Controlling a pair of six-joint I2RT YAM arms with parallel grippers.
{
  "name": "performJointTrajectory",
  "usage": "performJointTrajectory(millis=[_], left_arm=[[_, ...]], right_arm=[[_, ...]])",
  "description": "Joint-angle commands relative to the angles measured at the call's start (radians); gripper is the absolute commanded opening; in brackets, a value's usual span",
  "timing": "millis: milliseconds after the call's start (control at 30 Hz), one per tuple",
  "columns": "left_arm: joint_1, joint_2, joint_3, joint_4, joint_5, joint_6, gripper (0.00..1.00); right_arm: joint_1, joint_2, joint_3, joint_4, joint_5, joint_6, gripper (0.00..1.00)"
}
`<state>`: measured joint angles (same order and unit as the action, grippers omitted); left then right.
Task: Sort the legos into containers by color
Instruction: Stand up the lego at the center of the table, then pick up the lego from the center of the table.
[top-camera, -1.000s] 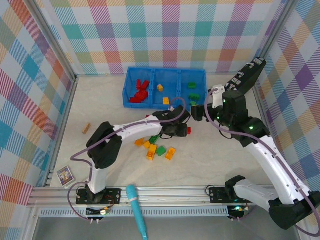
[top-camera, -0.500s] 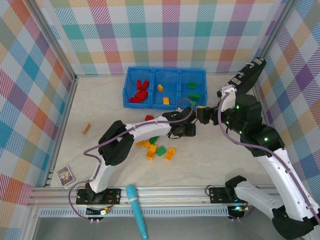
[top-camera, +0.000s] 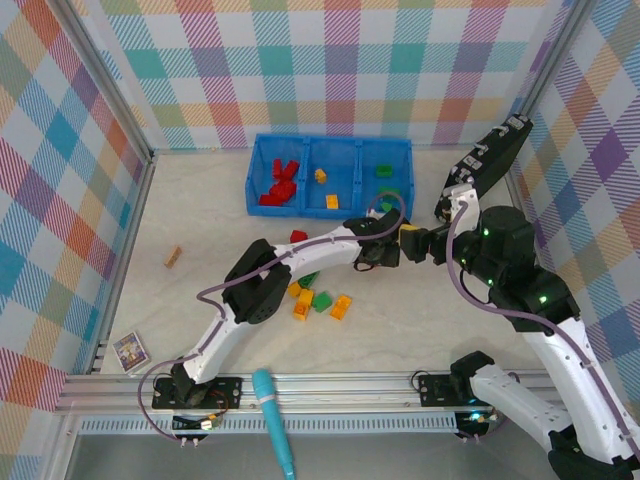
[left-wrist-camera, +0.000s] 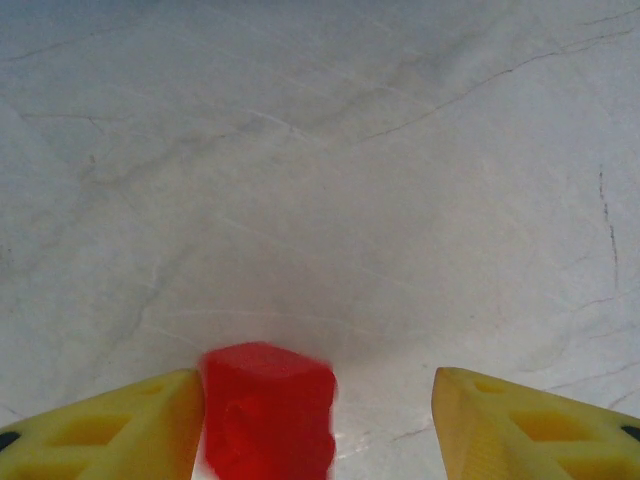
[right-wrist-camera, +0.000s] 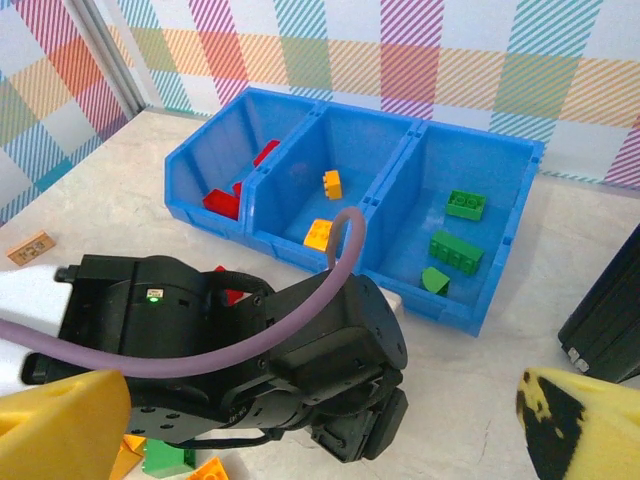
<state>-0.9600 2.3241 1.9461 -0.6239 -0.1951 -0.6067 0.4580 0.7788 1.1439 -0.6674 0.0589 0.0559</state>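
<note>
item: small red studded plastic brick (left-wrist-camera: 268, 412) – one of the legos. location: on or just above the pale marbled table (left-wrist-camera: 320, 150), touching one yellow finger (left-wrist-camera: 130, 430) of the left gripper (left-wrist-camera: 318, 402), with a clear gap to the other. the image is too blurred to tell whether it rests on the table.

left gripper: jaws apart, not clamped. right gripper (right-wrist-camera: 320, 420): jaws spread wide, nothing between them, hovering just beside the left wrist.

handling, judged: light, rigid, slick-walled. take it across two flat sides, low and square, not over the studs.

destination: bright blue three-compartment plastic bin (right-wrist-camera: 480, 165) – reds left, yellow-orange middle, greens right.

room: bare table around the brick, and the loose mixed bricks (top-camera: 315, 297) lie well apart. constraints: the two wrists crowd each other, the bin's front wall must be cleared, and the black case (right-wrist-camera: 610, 310) stands near the bin's right end.
</note>
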Motion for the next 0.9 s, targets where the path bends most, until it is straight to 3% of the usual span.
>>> performJointTrajectory(millis=[0,267,400,867], left_arm=[[-0.009,0.019,0.041,-0.086,-0.058,0.051,0.62],[-0.010,0.029,0.028,-0.088,-0.048,0.046,0.62],[-0.009,0.033,0.010,-0.076,-0.030,0.043,0.57],[-0.004,0.042,-0.007,-0.065,-0.007,0.060,0.19]], right_arm=[[-0.004,-0.016,-0.016,0.020,0.007,-0.024,0.99],[-0.003,-0.011,-0.027,0.036,0.004,-0.023,0.99],[-0.004,-0.008,-0.029,0.036,0.012,-0.025,0.99],[-0.004,0.009,-0.027,0.042,0.035,-0.034,0.99]])
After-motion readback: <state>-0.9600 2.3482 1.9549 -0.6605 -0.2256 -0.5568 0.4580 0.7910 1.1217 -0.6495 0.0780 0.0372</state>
